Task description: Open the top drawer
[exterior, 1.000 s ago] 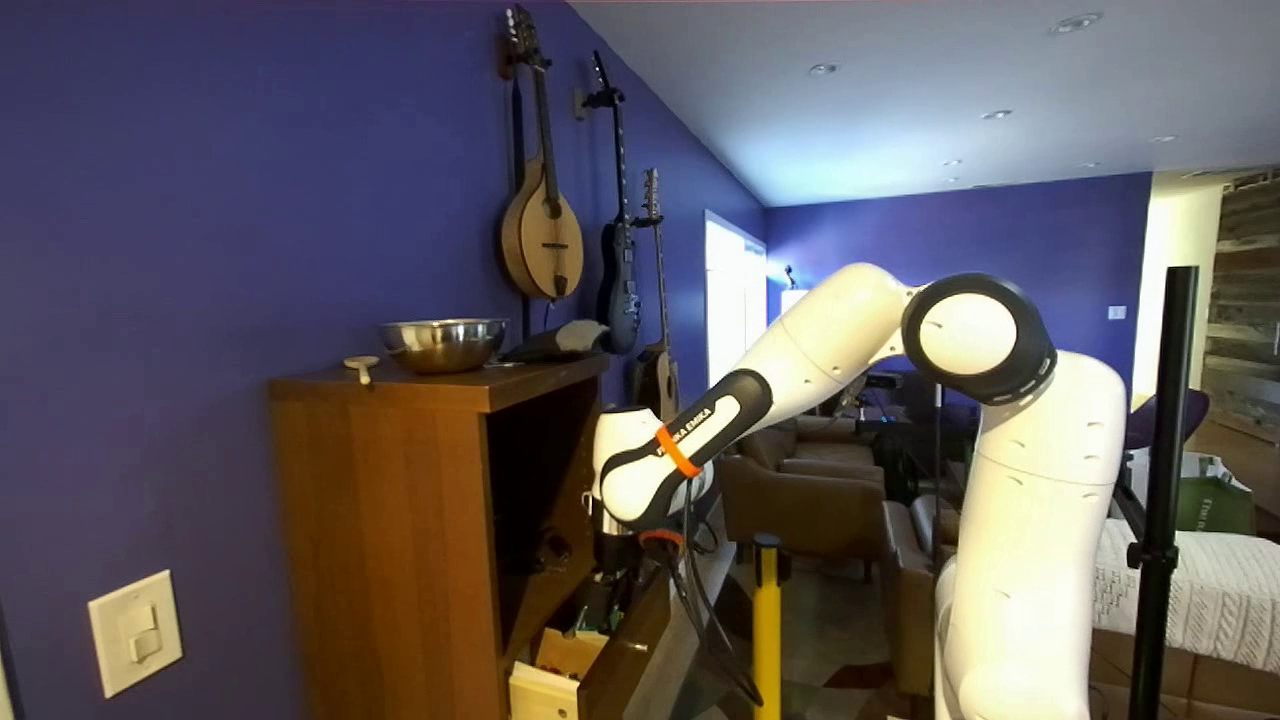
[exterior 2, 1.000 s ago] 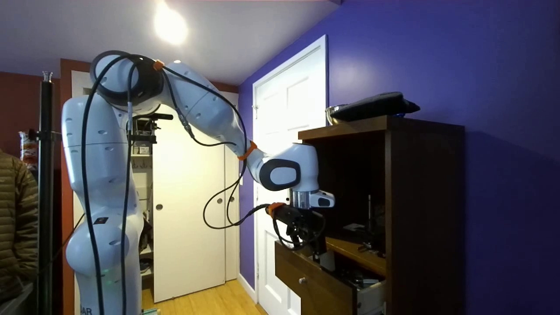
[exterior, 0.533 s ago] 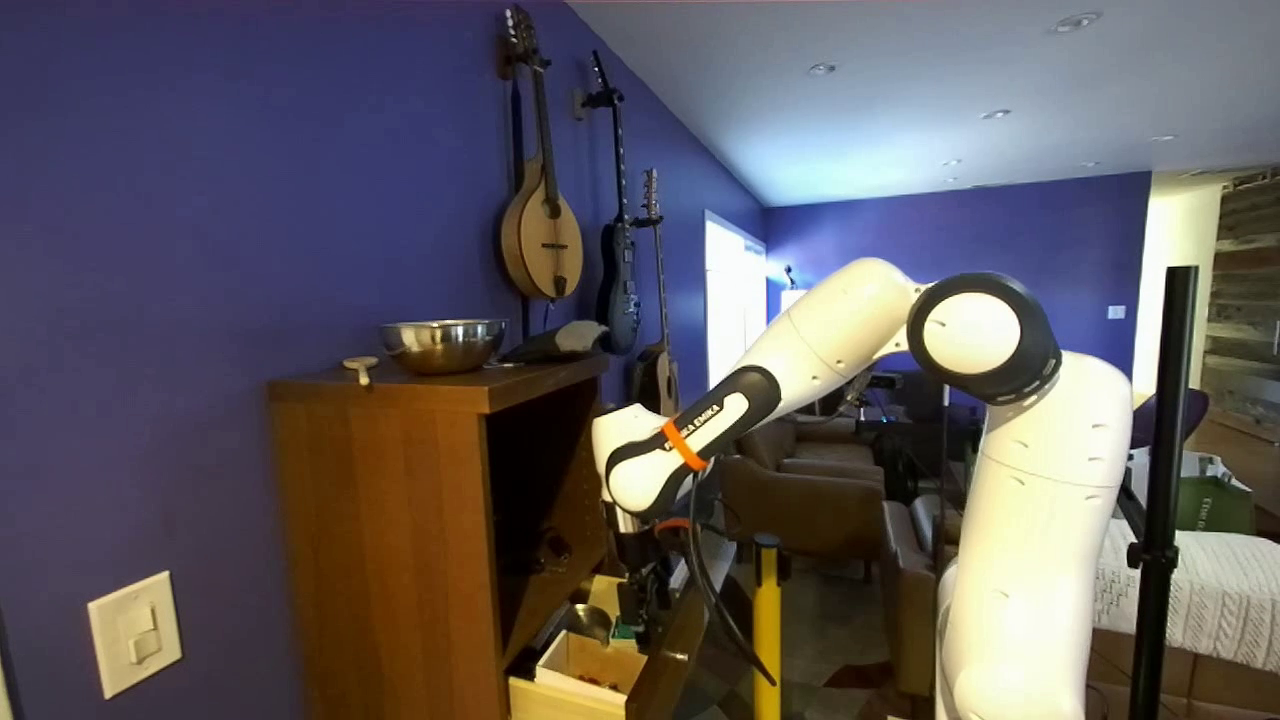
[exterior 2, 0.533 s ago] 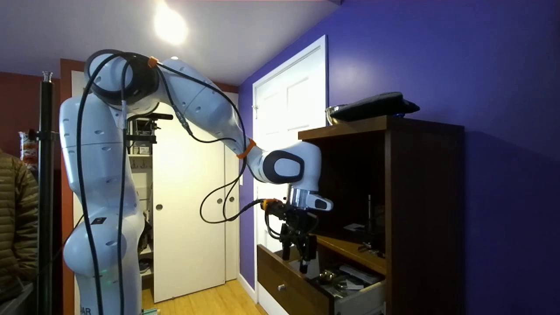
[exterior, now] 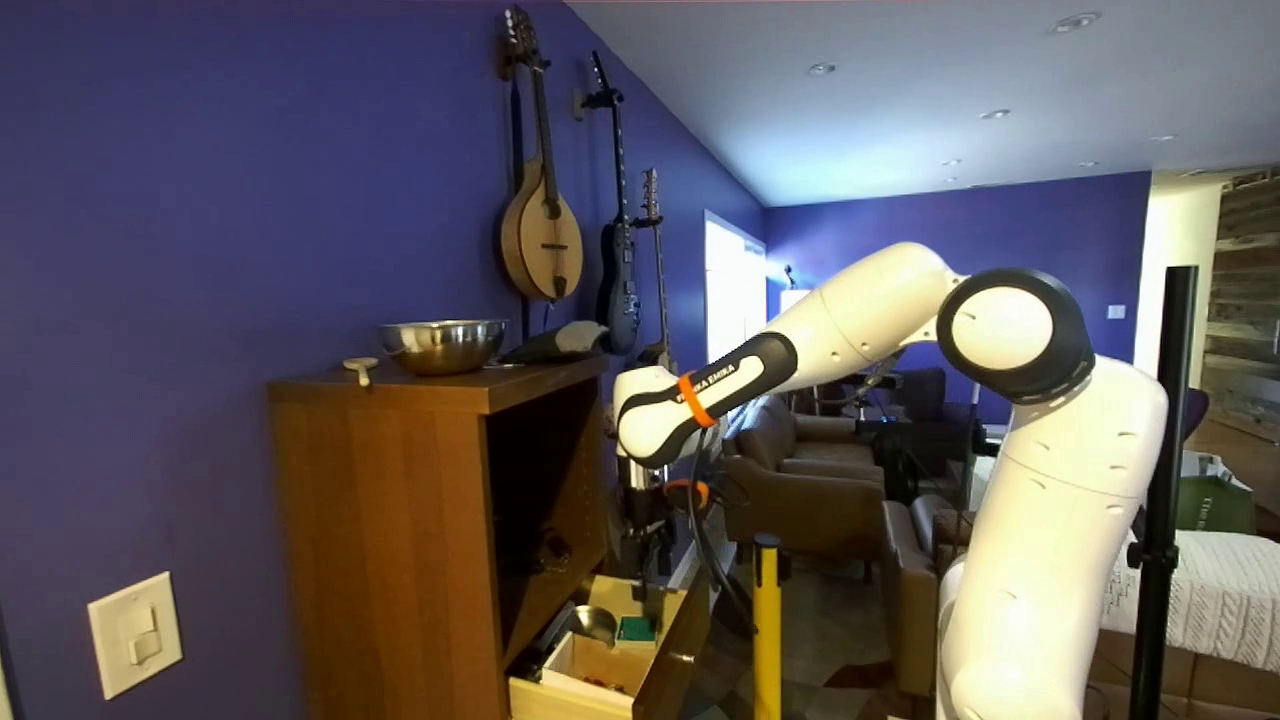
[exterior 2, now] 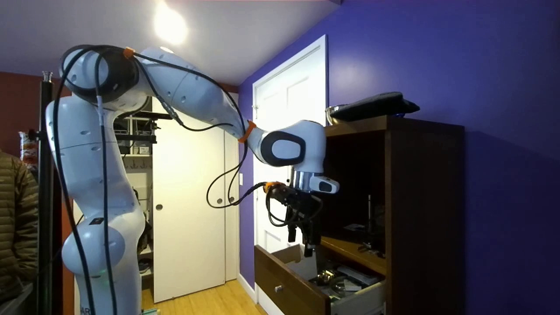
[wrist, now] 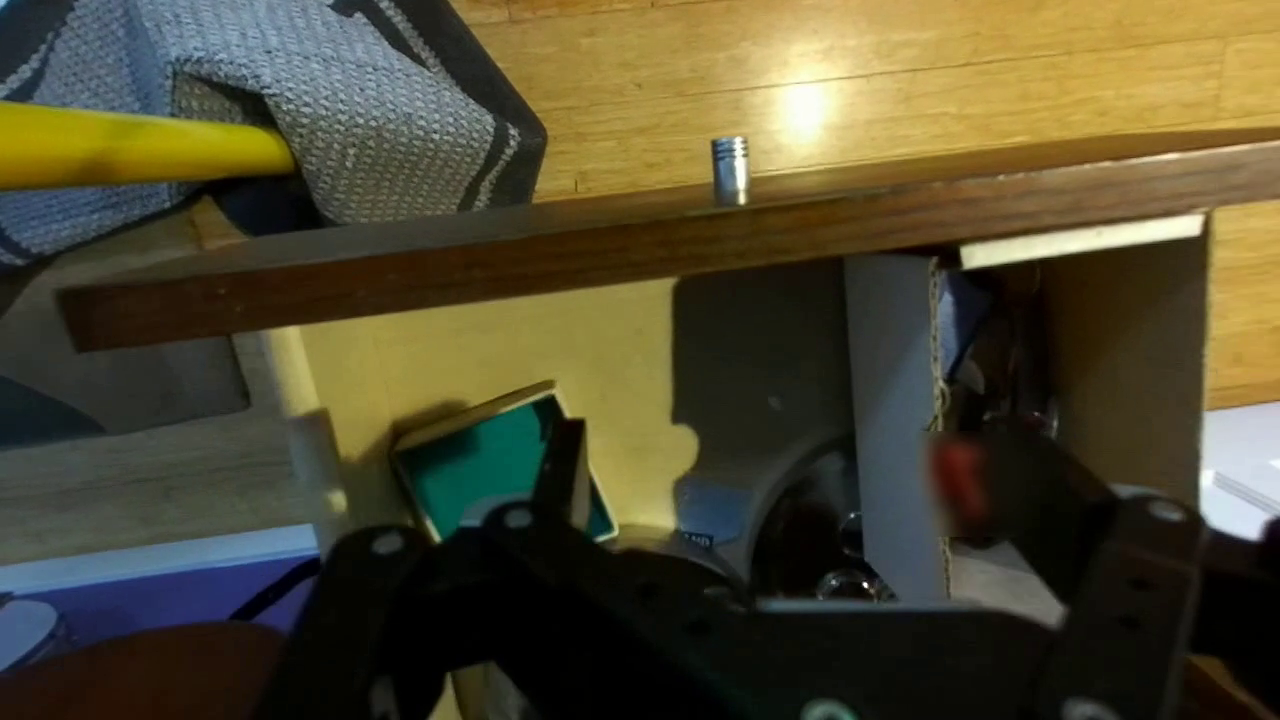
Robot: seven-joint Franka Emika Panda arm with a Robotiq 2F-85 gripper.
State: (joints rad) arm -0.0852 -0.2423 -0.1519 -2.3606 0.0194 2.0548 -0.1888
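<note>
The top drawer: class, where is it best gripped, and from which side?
Probably by its front panel's upper edge, from above, straddling it: the panel stands upright, its edge narrow, with open space behind its middle. The small knob likely offers less hold.

The wide, brown-fronted wooden drawer with pale sides and small silvery knob stands open; whether fully, I cannot tell.

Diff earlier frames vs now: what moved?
The top drawer has slid further out of the cabinet. The pincer has lifted and stands open, holding nothing; whether it gripped the drawer earlier can't be made out. Unchanged: the cabinet, the metal bowl on top.
</note>
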